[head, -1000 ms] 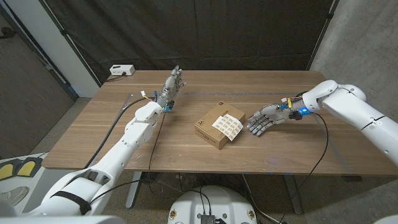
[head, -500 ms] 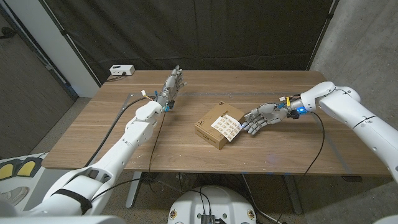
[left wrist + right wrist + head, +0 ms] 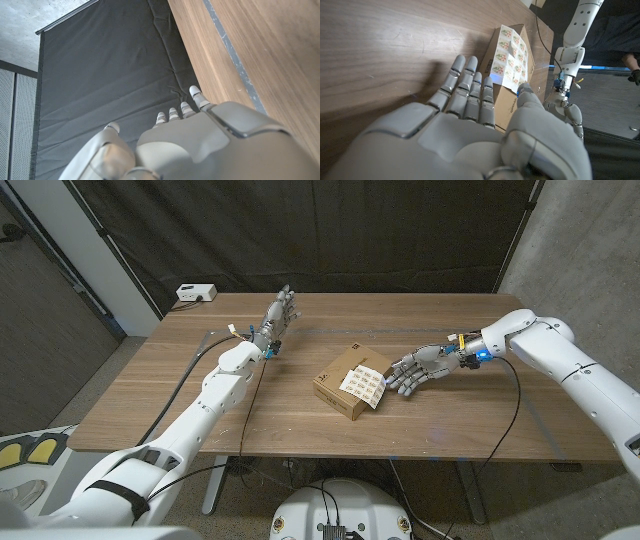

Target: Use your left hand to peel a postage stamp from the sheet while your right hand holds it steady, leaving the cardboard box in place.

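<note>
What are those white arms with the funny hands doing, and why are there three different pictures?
It is a robot with two arms, standing at a wooden table. One picture comes from a camera on its head, looking down. The other two come from cameras on its wrists, so they look tilted.

On the table sits a cardboard box with a sheet of stamps lying on top. A small white box with a cable sits at the far corner.

The right hand reaches toward the sheet with its fingers stretched out, close to the box edge. Whether they touch it, I cannot tell. The left hand stands up in the air, away from the box, open. Neither hand holds anything.
</note>
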You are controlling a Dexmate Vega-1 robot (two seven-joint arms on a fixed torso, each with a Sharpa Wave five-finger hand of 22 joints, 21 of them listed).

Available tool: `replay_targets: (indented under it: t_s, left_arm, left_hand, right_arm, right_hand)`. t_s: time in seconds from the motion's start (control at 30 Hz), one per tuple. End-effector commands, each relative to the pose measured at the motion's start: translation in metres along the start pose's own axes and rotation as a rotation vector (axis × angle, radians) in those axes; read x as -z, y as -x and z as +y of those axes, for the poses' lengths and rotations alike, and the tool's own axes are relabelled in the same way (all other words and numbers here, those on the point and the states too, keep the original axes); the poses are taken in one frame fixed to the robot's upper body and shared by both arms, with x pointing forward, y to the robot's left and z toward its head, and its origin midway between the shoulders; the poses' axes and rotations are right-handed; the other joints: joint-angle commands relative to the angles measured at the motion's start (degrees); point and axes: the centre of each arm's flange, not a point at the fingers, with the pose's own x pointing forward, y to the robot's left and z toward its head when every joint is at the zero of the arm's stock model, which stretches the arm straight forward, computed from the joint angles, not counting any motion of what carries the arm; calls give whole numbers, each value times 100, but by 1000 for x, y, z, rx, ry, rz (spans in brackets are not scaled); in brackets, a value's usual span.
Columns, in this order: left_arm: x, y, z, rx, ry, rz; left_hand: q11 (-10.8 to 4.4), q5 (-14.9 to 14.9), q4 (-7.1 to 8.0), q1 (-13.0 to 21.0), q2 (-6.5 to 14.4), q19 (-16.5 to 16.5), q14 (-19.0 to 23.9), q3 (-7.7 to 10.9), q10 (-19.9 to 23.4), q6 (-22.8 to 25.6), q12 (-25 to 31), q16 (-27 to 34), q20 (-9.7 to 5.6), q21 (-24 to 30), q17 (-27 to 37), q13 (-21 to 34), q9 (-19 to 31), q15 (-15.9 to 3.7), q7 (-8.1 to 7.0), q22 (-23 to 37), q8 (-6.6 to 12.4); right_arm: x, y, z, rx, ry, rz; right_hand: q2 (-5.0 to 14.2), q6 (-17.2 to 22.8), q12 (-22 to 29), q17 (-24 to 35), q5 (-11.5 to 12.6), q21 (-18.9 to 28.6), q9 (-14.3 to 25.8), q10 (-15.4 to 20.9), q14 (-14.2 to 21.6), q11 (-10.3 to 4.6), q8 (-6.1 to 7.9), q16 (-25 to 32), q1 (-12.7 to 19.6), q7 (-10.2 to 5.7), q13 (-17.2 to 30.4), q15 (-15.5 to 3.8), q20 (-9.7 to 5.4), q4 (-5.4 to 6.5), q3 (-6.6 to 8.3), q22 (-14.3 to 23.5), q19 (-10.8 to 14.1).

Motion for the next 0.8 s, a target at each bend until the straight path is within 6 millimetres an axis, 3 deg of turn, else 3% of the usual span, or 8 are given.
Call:
replay_targets:
  t_s: [0.03, 0.23, 0.33, 0.57, 0.8]
  left_arm:
    - [0, -1, 2, 1, 1, -4]
    - [0, -2, 4, -1, 2, -5]
    - [0, -3, 5, -2, 0, -7]
    - [-1, -3, 6, -3, -1, -7]
    - [0, -3, 8, -7, 4, -5]
  left_hand:
    - [22, 36, -33, 42, 383, -631, -451, 27, -404, -438, -10, -5, 50, -20, 15, 19, 19, -51, -40, 17, 0]
    - [21, 37, -34, 43, 380, -623, -451, 25, -411, -439, -12, -5, 49, -22, 15, 19, 19, -48, -36, 17, -1]
    - [17, 37, -34, 43, 379, -620, -453, 24, -410, -439, -12, -6, 50, -24, 15, 19, 19, -51, -38, 17, 0]
    - [12, 37, -35, 45, 375, -611, -456, 22, -415, -442, -14, -7, 57, -27, 15, 19, 20, -48, -37, 18, -2]
    - [5, 38, -39, 52, 374, -610, -457, 24, -416, -449, -14, -8, 55, -34, 14, 20, 20, -47, -36, 17, -4]
  right_arm:
    - [-7, 3, -2, 112, 57, 133]
    - [-10, 1, -4, 93, 67, 178]
    - [-10, -5, -4, 47, 62, 184]
    - [-10, -14, -7, -55, 53, 197]
    - [-12, -19, -9, -145, 47, 165]
  right_hand:
    - [-28, -154, -66, 77, 5, 83, 21, -230, -210, 39, -7, -9, 126, 81, 15, 9, -39, -47, -28, 78, -125]
    - [-46, -200, -18, 170, 19, 180, 29, -249, -37, 26, 35, 184, 192, 26, 33, -58, -97, -42, -80, 159, -191]
    - [-65, -52, 59, 330, 9, 333, 33, -90, 162, -62, 112, 458, 97, -96, 43, -134, -188, 57, -214, 276, -186]
    - [-98, -4, 35, 542, 18, 505, 20, -118, 243, -142, 110, 744, -60, -124, 40, -222, -266, 154, -387, 418, -216]
    - [-133, 171, 83, 696, 41, 647, 11, 40, 326, -113, 154, 968, -156, -92, 35, -233, -248, 198, -506, 520, -195]
